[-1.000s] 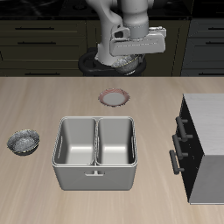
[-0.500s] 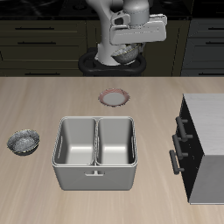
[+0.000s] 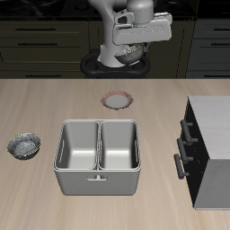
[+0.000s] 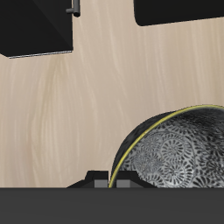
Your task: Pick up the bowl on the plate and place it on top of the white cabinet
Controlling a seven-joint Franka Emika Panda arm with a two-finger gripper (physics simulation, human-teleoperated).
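Note:
My gripper (image 3: 131, 52) is shut on the dark speckled bowl (image 3: 137, 57) and holds it high above the back of the table. In the wrist view the bowl (image 4: 179, 149) fills the space just under the hand, its rim edged in yellow. The plate (image 3: 118, 100), pale with a reddish-pink rim, lies bare on the table below the gripper and a little nearer the front. The white cabinet (image 3: 214, 144) stands at the table's side, nearer the front edge, its light top bare and its dark front with bar handles facing the basin.
A grey two-compartment metal basin (image 3: 97, 155) stands in the middle of the table. A second speckled bowl (image 3: 24, 145) lies on the side opposite the cabinet. Dark kitchen drawers run behind the robot's base.
The gripper has risen with the bowl and shifted slightly toward the cabinet's side over the last second. It has barely moved in the last half second.

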